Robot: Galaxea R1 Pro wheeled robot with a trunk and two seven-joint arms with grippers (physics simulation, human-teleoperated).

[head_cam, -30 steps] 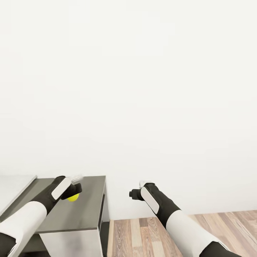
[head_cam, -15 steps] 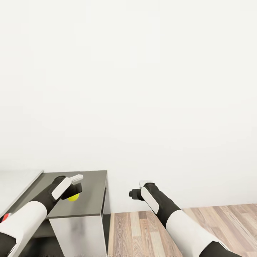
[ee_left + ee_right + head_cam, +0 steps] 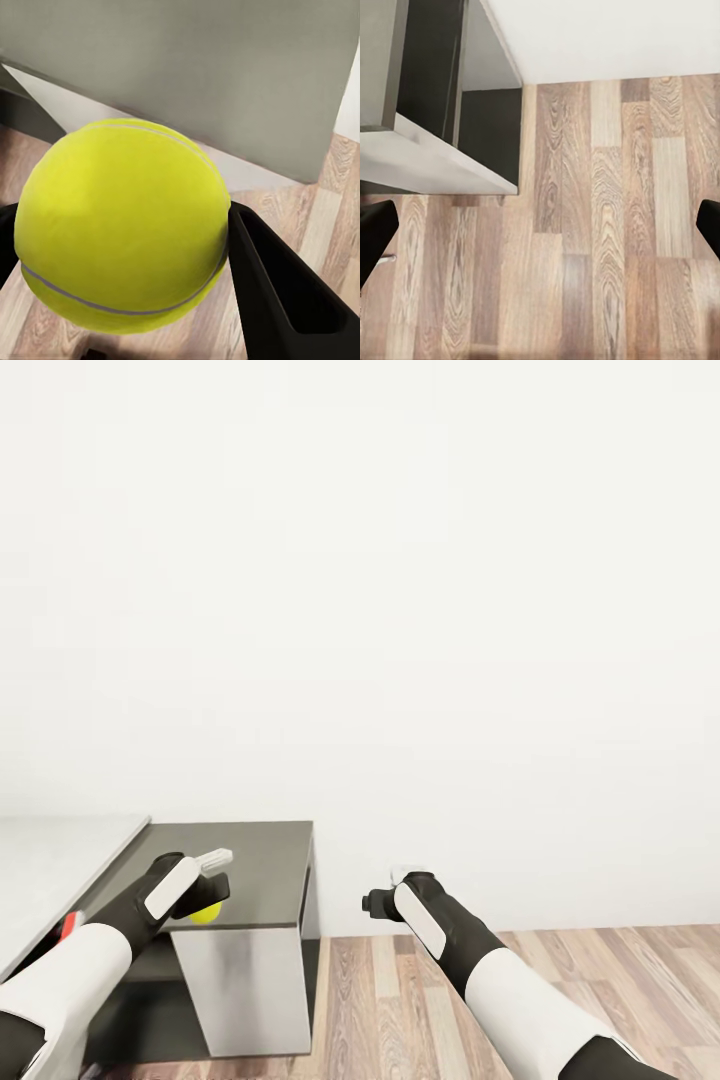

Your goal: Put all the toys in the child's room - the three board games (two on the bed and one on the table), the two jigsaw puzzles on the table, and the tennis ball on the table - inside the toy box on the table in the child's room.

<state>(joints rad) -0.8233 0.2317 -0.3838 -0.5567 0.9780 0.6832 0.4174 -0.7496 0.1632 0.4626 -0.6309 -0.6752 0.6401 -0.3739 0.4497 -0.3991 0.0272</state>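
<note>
Head view: left gripper (image 3: 207, 901) pinches the tennis ball (image 3: 206, 912) between its fingers (image 3: 277, 292), carried in the air in front of the table's (image 3: 250, 865) dark end and above the wood floor (image 3: 600, 970), evidently for transport to the toy box. Right gripper (image 3: 378, 901) hangs beside the table's end, jaws spread wide, holding nothing, probably kept free for the next pickup.
</note>
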